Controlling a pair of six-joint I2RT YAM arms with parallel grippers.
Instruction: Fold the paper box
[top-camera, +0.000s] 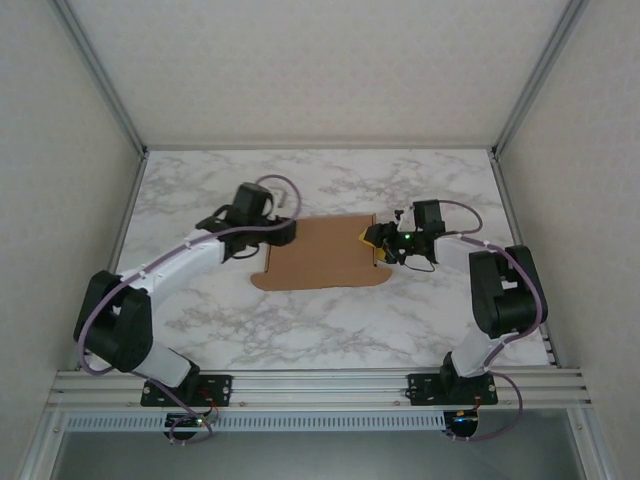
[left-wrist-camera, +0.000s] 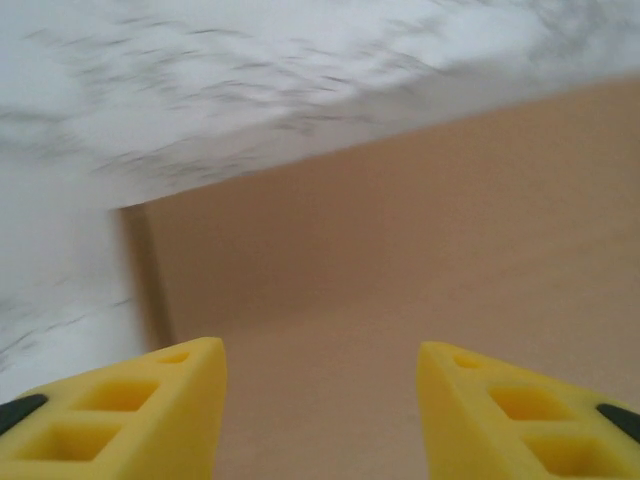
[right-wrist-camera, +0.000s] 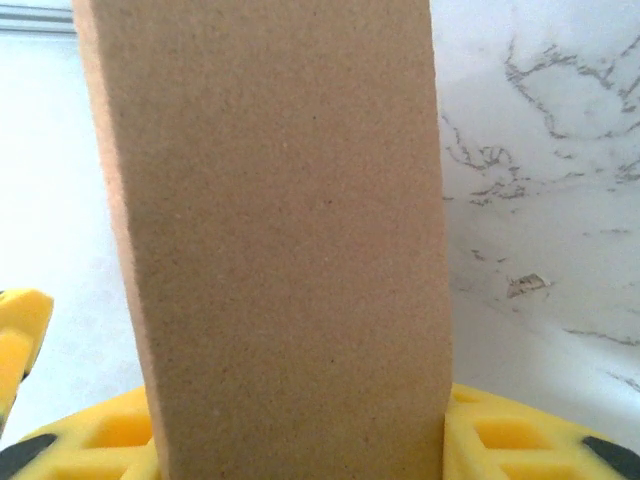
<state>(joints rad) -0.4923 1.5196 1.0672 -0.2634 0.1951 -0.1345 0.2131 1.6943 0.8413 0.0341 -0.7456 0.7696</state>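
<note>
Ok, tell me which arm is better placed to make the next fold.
Right, probably. The right fingers have a flap of the paper box between them; the left fingers hover open above a flat corner, holding nothing.

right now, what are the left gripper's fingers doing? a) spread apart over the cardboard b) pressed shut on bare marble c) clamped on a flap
a: the left gripper has its yellow fingers apart in the left wrist view, with the paper box bare between them and nothing pinched.
</note>
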